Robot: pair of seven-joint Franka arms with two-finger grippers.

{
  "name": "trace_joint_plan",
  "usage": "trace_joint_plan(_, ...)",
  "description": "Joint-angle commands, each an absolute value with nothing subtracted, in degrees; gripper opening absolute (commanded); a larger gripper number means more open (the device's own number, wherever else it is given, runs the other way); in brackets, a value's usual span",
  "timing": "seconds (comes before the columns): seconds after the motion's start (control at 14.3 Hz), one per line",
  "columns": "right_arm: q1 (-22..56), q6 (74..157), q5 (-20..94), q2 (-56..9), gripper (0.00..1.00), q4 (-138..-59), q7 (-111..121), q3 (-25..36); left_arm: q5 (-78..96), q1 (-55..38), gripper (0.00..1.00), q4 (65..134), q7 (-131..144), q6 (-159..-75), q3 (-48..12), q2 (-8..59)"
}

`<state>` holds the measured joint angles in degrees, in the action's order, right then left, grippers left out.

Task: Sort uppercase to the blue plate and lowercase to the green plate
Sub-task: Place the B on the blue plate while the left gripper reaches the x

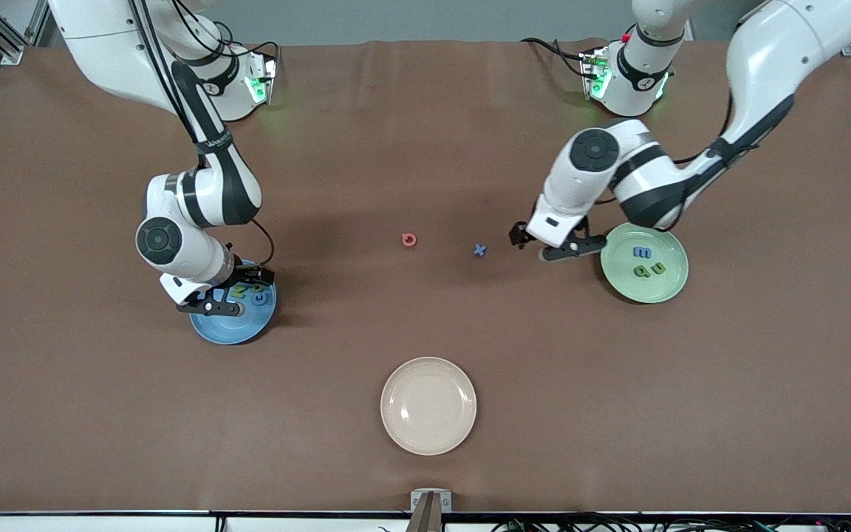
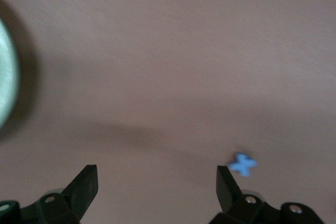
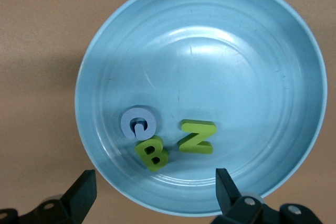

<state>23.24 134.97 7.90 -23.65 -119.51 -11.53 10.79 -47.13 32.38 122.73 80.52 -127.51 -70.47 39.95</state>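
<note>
Hands both wide open, empty: left hand (image 1: pixel 557 246) nr blue x (image 1: pixel 479 250), right hand (image 1: pixel 224 295) over blue plate (image 1: pixel 237 331).

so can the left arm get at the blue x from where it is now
Probably yes: the left gripper hangs open beside the green plate, and the blue x lies alone on bare table close by, with nothing between them.

A round beige plate (image 1: pixel 428 406) with a raised rim sits on the brown counter (image 1: pixel 425 148), at about six o'clock from the counter's middle, close to the edge nearest the front camera. Nothing lies in it.
</note>
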Motion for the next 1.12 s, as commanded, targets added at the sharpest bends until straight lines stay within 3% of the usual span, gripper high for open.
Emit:
trace_joint_plan(0.0, 22.6, 135.4, 7.6, -22.8, 1.0, -120.3, -11.3, 10.2, -45.4, 20.6, 0.99, 117.3, 84.9, -126.5, -62.8, 39.7)
trace_joint_plan(0.42, 22.7, 135.4, 7.6, -22.8, 1.0, -120.3, -11.3, 10.2, -42.2, 1.3, 0.99, 108.1, 88.0, -127.0, -47.9, 41.9)
trace_joint_plan(0.84, 22.7, 135.4, 7.6, -22.8, 1.0, -120.3, -11.3, 10.2, -42.0, -0.2, 0.98, 108.3, 87.8, -131.9, -45.9, 44.0)
trace_joint_plan(1.05, 22.7, 135.4, 7.6, -22.8, 1.0, -120.1, -11.4, 10.2, -41.8, -0.2, 0.84, 109.1, 87.9, -131.9, -45.9, 44.1)
